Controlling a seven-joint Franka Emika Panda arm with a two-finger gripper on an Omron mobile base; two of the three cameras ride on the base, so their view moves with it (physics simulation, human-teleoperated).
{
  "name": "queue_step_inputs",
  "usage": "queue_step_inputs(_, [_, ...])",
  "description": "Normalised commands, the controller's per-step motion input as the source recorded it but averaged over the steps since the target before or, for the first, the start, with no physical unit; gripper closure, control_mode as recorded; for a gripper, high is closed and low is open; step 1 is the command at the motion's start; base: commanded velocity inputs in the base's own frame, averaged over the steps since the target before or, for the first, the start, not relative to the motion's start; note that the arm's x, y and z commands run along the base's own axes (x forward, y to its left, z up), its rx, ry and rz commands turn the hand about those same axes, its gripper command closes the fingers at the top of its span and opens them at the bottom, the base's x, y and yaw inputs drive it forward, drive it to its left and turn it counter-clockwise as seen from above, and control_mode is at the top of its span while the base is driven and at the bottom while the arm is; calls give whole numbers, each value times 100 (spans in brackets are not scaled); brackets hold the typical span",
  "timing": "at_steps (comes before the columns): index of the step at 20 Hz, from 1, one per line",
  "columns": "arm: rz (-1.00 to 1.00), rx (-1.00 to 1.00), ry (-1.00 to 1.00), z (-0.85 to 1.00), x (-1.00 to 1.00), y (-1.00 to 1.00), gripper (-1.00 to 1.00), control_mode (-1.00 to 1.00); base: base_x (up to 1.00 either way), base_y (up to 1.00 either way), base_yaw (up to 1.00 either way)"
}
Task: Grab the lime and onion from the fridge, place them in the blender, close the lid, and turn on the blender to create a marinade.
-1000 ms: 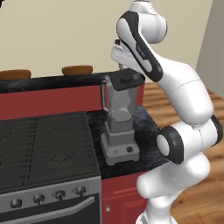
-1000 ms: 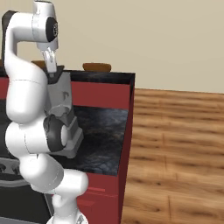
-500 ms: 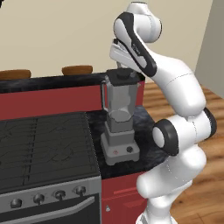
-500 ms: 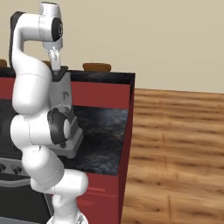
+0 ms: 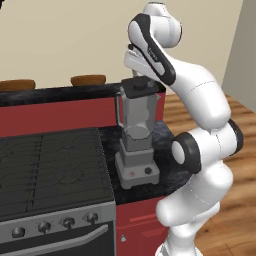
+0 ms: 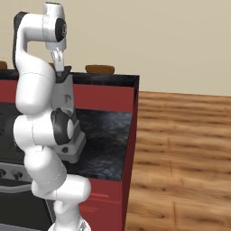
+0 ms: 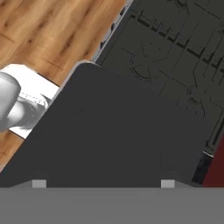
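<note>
Lid (image 5: pixel 139 87) on blender (image 5: pixel 136 140) jar, tool (image 5: pixel 141 76) just above

A dark speckled counter (image 5: pixel 167 165) on red cabinets carries the blender (image 5: pixel 136 150) beside a black stove (image 5: pixel 50 160), with two brown items (image 5: pixel 88 80) along the back.

Home kitchen, black stove (image 5: pixel 50 160) with knobs, dark stone counter (image 5: pixel 167 150) (red cabinets beneath), blender (image 5: pixel 137 135), wood floor (image 6: pixel 180 149)
</note>
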Motion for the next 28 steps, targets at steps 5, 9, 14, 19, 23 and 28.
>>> queue_step_inputs(5, [4,0,-7,-11,0,16,100,-100,0,0,0])
queue_step_inputs(9, [3,0,-2,-11,-2,36,100,-100,0,0,0])
queue_step_inputs(14, [3,0,0,-19,-22,31,100,-100,0,0,0])
queue_step_inputs(19, [4,-6,0,-27,-41,4,100,-100,0,0,0])
queue_step_inputs(23, [2,-6,4,-28,-58,0,100,-100,0,0,0])
queue_step_inputs(28, [0,-6,7,-25,-64,0,100,-100,0,0,0])
